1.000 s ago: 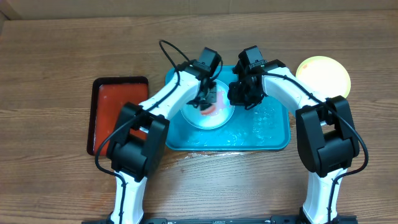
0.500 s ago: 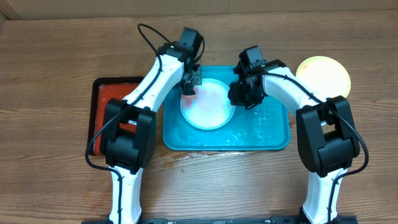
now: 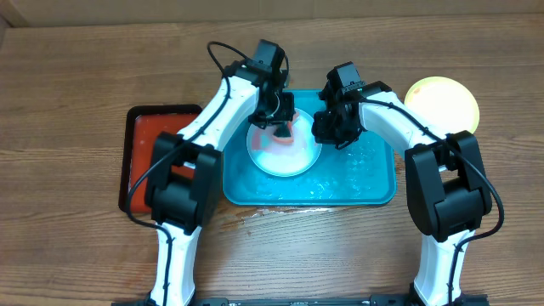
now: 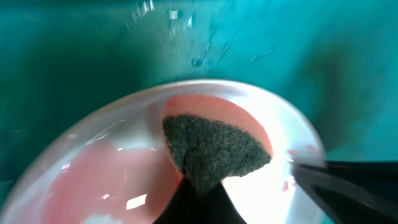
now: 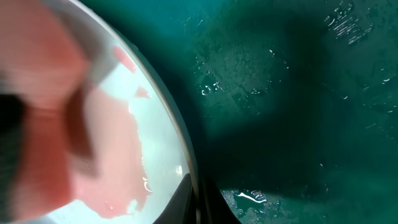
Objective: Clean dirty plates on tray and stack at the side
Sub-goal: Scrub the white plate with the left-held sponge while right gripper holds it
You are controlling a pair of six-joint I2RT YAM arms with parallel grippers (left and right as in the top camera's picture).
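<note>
A pale blue-white plate [image 3: 285, 146] lies on the turquoise tray [image 3: 365, 174], its centre smeared red. My left gripper [image 3: 280, 123] is shut on a sponge [image 4: 214, 146] with a dark scouring face and pink body, pressed on the plate's far part [image 4: 112, 180]. My right gripper [image 3: 327, 129] is shut on the plate's right rim [image 5: 180, 149]; its fingertips [image 5: 186, 196] pinch the edge. A yellow-green rimmed plate [image 3: 442, 104] sits on the table at the right, off the tray.
A black-rimmed red tray [image 3: 157, 153] lies left of the turquoise tray. Water beads and streaks cover the turquoise tray's floor [image 5: 298, 93]. Wooden table [image 3: 76, 76] all round.
My left gripper swung with the sponge from the plate's middle to its far left edge, then back onto the plate's far part. My right gripper has stayed on the rim.
</note>
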